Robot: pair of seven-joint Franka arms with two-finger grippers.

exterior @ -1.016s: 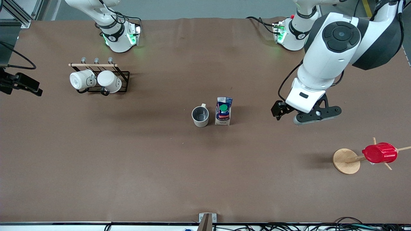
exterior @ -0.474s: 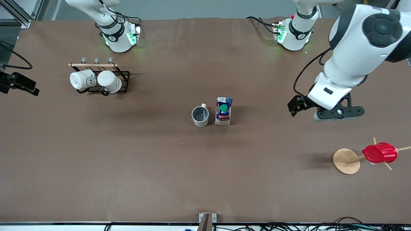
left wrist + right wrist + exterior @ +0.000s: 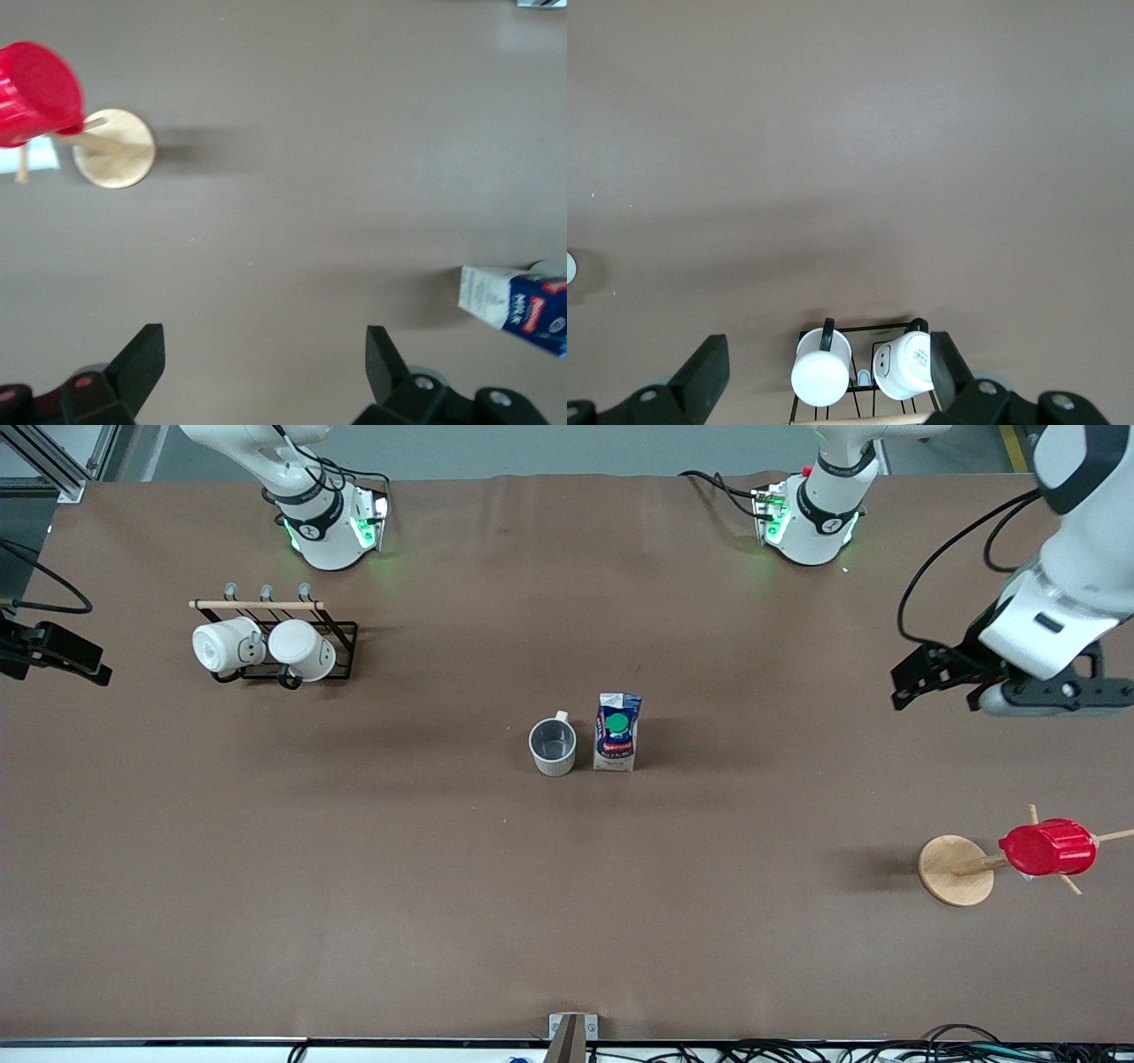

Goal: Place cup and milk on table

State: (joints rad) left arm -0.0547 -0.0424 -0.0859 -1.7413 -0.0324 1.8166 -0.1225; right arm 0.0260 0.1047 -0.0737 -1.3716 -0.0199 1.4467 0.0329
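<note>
The cup (image 3: 553, 746), beige with a dark grey inside, stands upright on the brown table (image 3: 425, 886) near its middle. The milk (image 3: 617, 732), a blue and white carton with a green cap, stands upright right beside it, toward the left arm's end. The milk also shows at the edge of the left wrist view (image 3: 518, 305). My left gripper (image 3: 1050, 693) is up over bare table near the left arm's end, well apart from the milk; in the left wrist view (image 3: 264, 354) it is open and empty. My right gripper (image 3: 826, 367) is open and empty, high over the mug rack.
A black wire rack (image 3: 341, 633) with two white mugs (image 3: 229, 645) (image 3: 302, 649) stands toward the right arm's end. A red ribbed cup (image 3: 1047, 848) hangs on a peg stand with a round wooden base (image 3: 955, 870), nearer to the front camera than the left gripper.
My left arm has swung away from the milk toward its own end of the table, empty. The cup and milk have not moved.
</note>
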